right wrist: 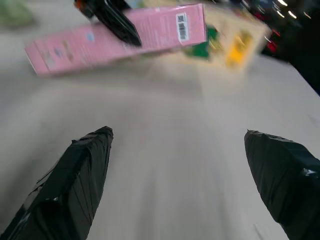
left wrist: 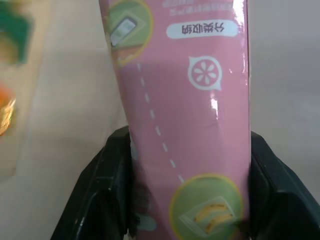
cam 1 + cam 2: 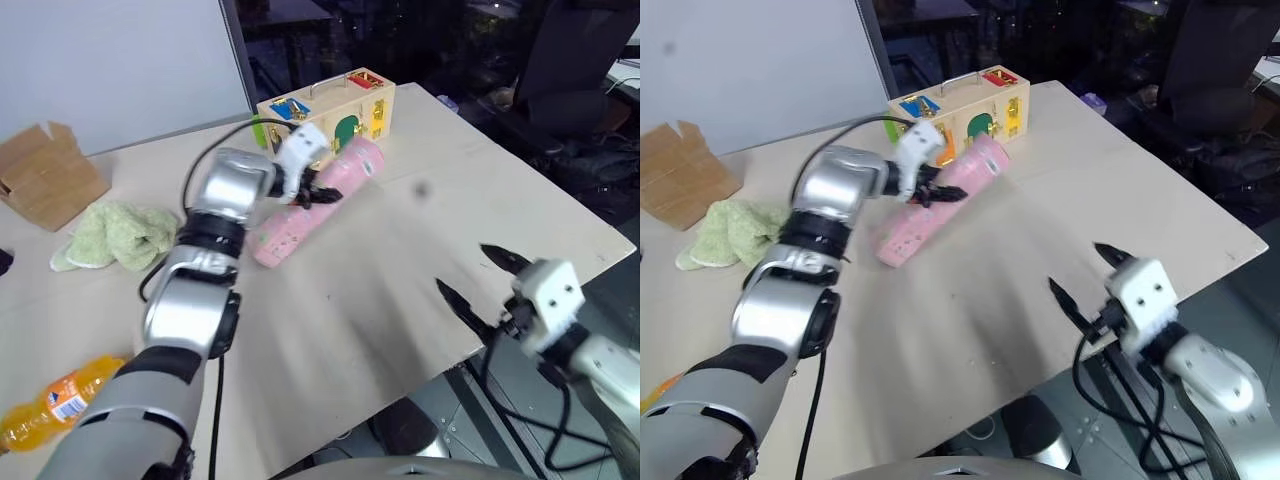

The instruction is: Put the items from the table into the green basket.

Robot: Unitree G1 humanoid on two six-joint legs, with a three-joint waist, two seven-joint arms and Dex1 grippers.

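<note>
Left wrist view: black fingers (image 2: 100,200) of the left pincer (image 3: 318,192) pressed against both long sides of the pink box (image 2: 185,100), clamped on it around its middle. Printed on the pink face: green circles, a white dashed line, a white label. From the head views, box slanted, far end raised near the wooden toy box (image 3: 330,110), near end low over the beige worktop (image 3: 400,290); from the right wrist view, a strip of shadow under the box, whether its low end touches the worktop cannot be told. Barcode visible on the raised end from that same view.

Right pincer (image 3: 482,290) near the worktop's front right edge, two black fingers (image 1: 80,175) spread wide apart, nothing between them, only bare worktop beyond.

Pale green cloth (image 3: 115,235) crumpled on the worktop to the left of the left arm, just beside a brown cardboard box (image 3: 45,175) at the far left. Orange bottle (image 3: 60,400) lying on its side at the near left edge, well apart from the cloth. Wooden toy box with coloured panels and latches standing at the far side of the worktop, just behind the pink box.
</note>
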